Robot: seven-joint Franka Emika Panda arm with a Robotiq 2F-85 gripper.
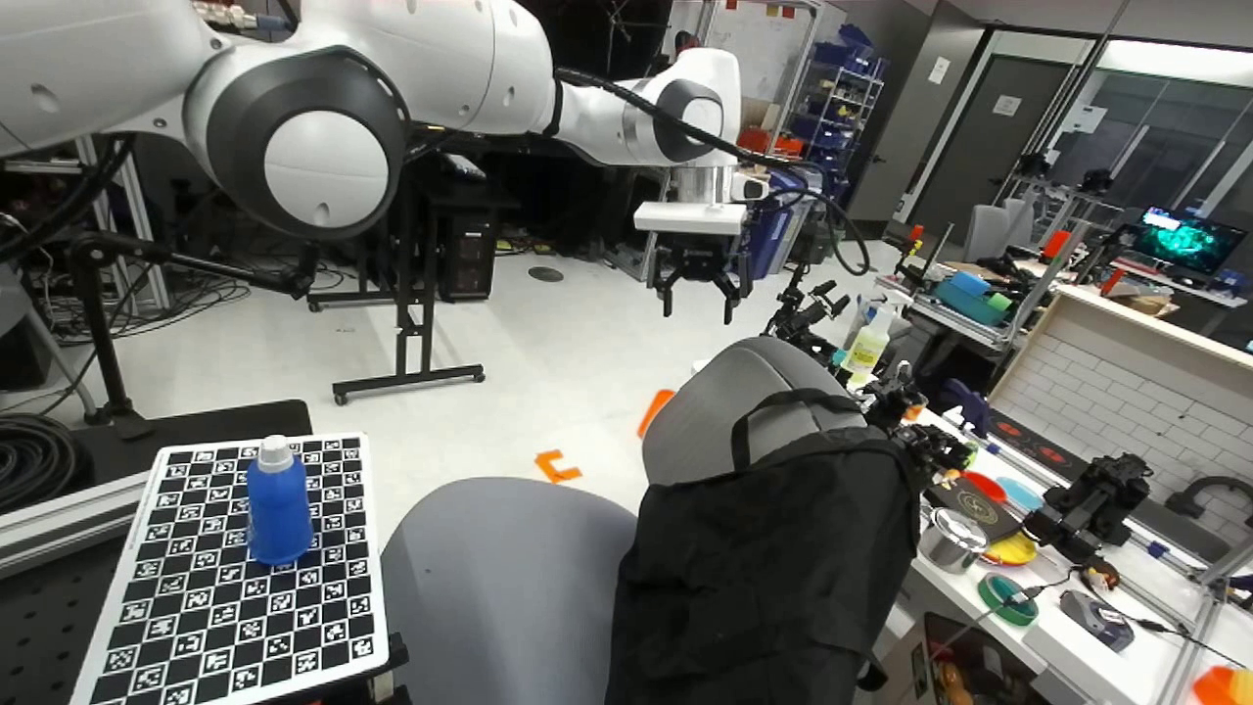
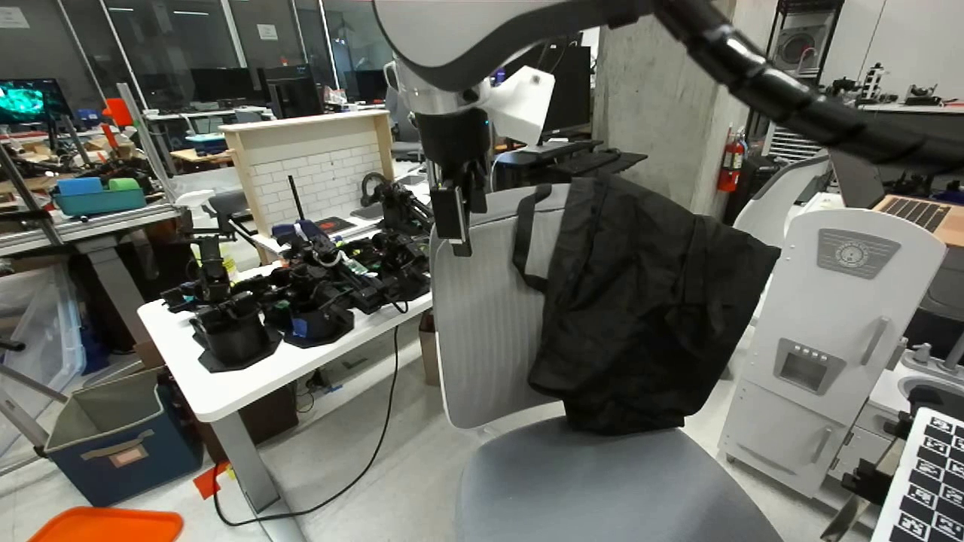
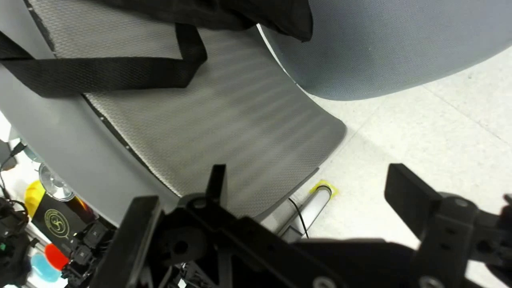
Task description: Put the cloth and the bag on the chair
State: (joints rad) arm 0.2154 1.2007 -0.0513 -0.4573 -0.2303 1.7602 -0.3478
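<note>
Black bag (image 1: 764, 568) looks soft and light, best pinched by its strap (image 3: 120, 74); the gripper (image 1: 698, 306) hangs with jaws apart

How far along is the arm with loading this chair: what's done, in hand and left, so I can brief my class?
Done, apparently: the black bag hangs on the backrest of the chair, as both exterior views show. In hand: nothing; the pincer is open and empty. Left: possibly the cloth; none can be made out separate from the black bag, so I can't confirm whether it is placed.
</note>
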